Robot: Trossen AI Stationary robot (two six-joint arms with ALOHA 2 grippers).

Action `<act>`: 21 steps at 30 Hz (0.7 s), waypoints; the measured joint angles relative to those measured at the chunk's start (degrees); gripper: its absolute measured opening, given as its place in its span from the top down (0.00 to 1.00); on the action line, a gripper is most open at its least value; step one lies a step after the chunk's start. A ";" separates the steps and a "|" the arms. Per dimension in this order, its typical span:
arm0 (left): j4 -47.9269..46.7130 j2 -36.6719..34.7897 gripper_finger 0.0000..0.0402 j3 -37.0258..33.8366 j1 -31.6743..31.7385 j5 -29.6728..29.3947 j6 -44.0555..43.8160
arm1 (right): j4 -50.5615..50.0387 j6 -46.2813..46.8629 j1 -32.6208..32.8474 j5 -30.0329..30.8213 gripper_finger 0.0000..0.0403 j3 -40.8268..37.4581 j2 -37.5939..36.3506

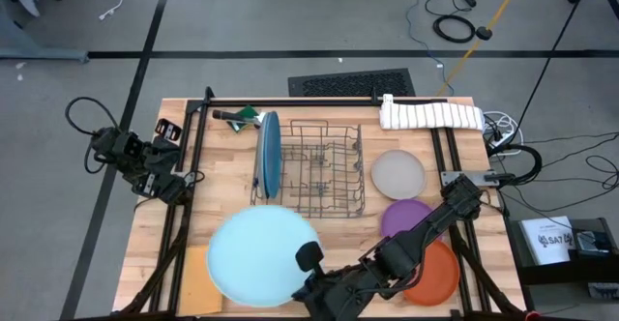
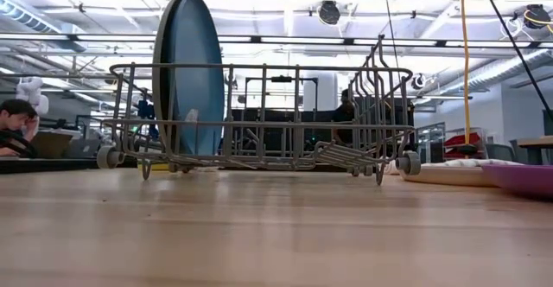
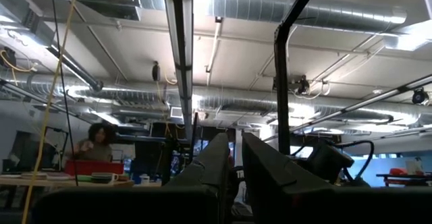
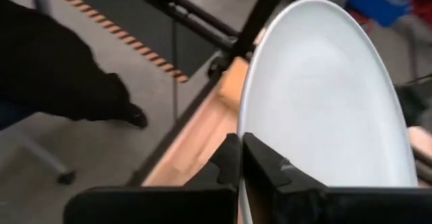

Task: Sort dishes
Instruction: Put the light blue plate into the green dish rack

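right gripper (image 4: 241, 158): clamped on rim of pale teal plate (image 1: 259, 253), plate spreading ahead of its fingers, above table | rack (image 1: 327, 166): beyond, blue plates (image 1: 270, 150) slotted | advice: tip plate upright, feed into free slot slowly | left gripper (image 3: 235, 158): parked aside, nearly closed, empty.
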 joint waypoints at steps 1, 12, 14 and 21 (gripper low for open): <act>-0.02 0.00 0.89 0.00 -0.02 0.02 0.00 | 0.14 -0.45 0.19 0.65 1.00 -0.28 -0.59; 0.00 0.00 0.89 0.00 -0.01 0.02 0.00 | 2.52 -4.73 3.72 30.92 1.00 -0.28 -6.52; -0.02 0.00 0.89 0.00 -0.01 0.02 0.00 | 2.42 -2.12 3.67 38.29 1.00 -0.26 -6.68; -0.02 0.00 0.89 0.00 0.01 0.02 0.00 | -0.07 11.15 1.47 50.60 1.00 -0.28 -6.68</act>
